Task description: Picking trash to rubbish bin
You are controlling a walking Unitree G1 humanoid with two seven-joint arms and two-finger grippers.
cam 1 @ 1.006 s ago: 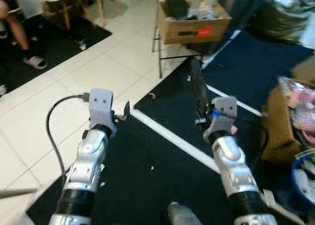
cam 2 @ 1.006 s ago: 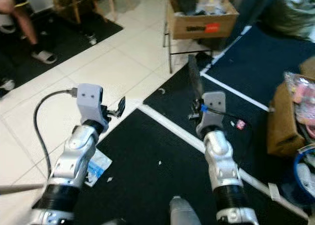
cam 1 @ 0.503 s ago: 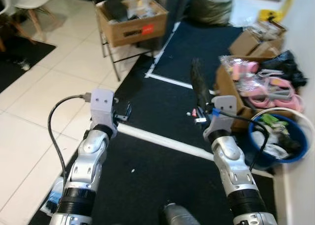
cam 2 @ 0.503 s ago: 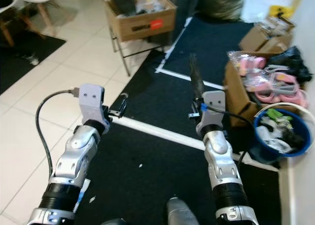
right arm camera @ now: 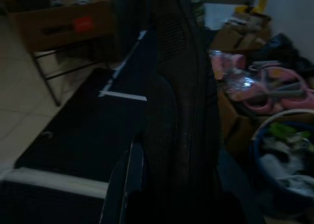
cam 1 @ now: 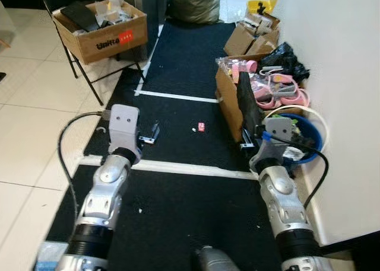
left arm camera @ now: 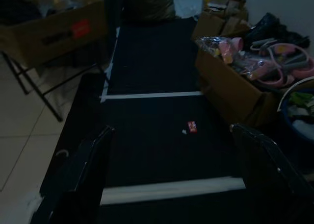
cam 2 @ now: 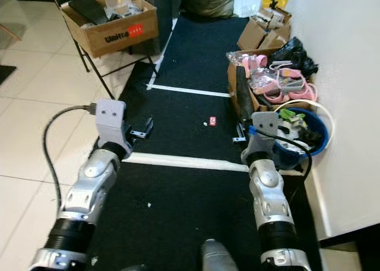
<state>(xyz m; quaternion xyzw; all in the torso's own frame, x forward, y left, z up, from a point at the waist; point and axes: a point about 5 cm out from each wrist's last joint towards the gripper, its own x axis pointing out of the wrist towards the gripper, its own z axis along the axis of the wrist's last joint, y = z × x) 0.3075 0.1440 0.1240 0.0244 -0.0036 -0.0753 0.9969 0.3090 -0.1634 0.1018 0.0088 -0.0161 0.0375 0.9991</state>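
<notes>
My right gripper is shut on a long, flat black textured piece that stands upright from its fingers; in the right wrist view the black piece hides most of the fingers. Just to its right, against the wall, stands a blue bin holding mixed rubbish. A small red scrap lies on the black mat ahead, the same red scrap showing in the left wrist view. My left gripper is held out over the mat, open and holding nothing, its fingers wide apart.
A cardboard box rests on a black metal stand at the far left. An open carton of pink items sits beyond the bin. The white wall runs close on the right. A dark bag lies far ahead; tiled floor spreads left.
The camera has swung right: the white chairs left the picture, and the wall, carton and blue bin came in. Both arms swung round with it, the right still holding the black piece.
</notes>
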